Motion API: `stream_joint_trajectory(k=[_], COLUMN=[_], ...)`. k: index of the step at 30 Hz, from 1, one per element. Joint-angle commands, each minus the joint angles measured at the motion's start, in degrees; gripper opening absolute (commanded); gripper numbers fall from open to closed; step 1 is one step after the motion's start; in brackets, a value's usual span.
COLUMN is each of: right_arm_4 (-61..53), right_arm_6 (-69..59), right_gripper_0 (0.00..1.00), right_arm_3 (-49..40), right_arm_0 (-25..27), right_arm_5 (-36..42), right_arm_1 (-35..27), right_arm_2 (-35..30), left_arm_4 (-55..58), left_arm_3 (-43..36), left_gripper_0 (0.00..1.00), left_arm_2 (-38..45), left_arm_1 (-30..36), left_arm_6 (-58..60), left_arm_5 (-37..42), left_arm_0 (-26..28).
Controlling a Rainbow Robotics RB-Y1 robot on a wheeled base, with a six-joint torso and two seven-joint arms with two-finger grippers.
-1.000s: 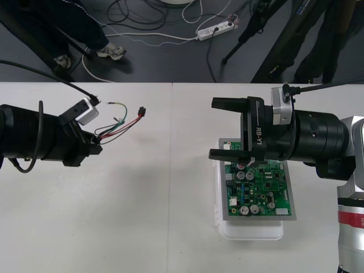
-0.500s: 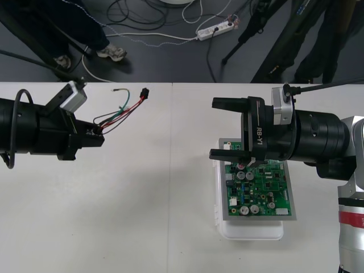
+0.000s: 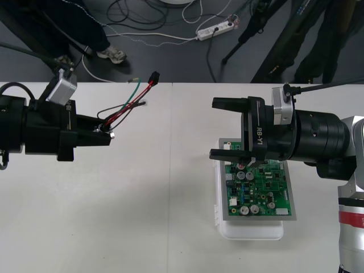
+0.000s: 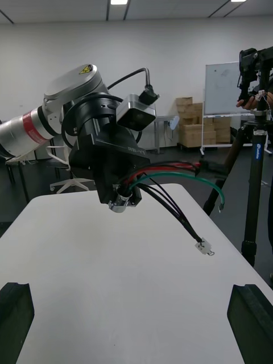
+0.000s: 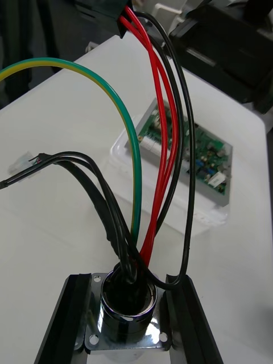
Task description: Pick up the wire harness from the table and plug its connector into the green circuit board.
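My left gripper point(image 3: 106, 132) is shut on the round metal socket point(image 5: 127, 311) of the wire harness point(image 3: 128, 102) and holds it above the left half of the table. Red and black wires rise from the socket to the small black plug point(image 3: 153, 75), which hangs in the air near the table's far edge. The green circuit board point(image 3: 259, 190) lies on its white base point(image 3: 250, 230) at the right. My right gripper point(image 3: 225, 129) is open, hovering over the board's far left end, nothing between its fingers point(image 4: 14, 318). In the right wrist view the left gripper point(image 4: 122, 196) faces me with the wires fanned out.
A thin black branch of the harness ends in a small white connector point(image 4: 203, 246) that dangles above the table. Bare table point(image 3: 159, 199) lies between the two grippers and toward the near edge.
My left gripper has moved right and turned, carrying the socket with it. The plug and wires swung toward the table's far edge. The right arm has not moved.
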Motion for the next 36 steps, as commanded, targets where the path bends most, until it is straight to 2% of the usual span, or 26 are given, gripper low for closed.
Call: stream_joint_trajectory(k=[1, 5, 13, 20, 36], right_arm_4=[-1.11, -1.11, -1.46, -2.16, -2.95], right_arm_6=[0.79, 0.79, 0.79, 0.79, 0.88], right_gripper_0=[1.0, 1.0, 1.0, 1.0, 1.0], right_arm_3=[-0.5, -0.5, -0.5, -0.5, -0.5], right_arm_0=[-1.42, -1.51, -1.42, -1.42, -1.07], right_arm_5=[-0.24, -0.24, -0.24, -0.24, -0.24], right_arm_1=[-1.41, -1.41, -1.94, -2.38, -3.35], right_arm_2=[-1.16, -1.07, -1.16, -1.16, -0.98], left_arm_4=[5.0, 8.25, 12.56, 15.46, 16.86], left_arm_3=[-3.57, -3.92, -11.66, -14.56, -15.17], left_gripper_0=[0.0, 0.0, 0.0, 0.0, 0.0], left_arm_2=[0.64, -0.24, -1.65, -4.99, -13.87], left_arm_1=[0.43, 0.43, 0.43, 0.43, 0.43], left_arm_6=[-0.66, 0.4, 11.73, 19.56, 21.05], left_arm_5=[-1.6, -1.6, -1.6, -1.6, -1.6], left_arm_0=[-1.62, -1.62, -1.36, -1.0, 1.28])
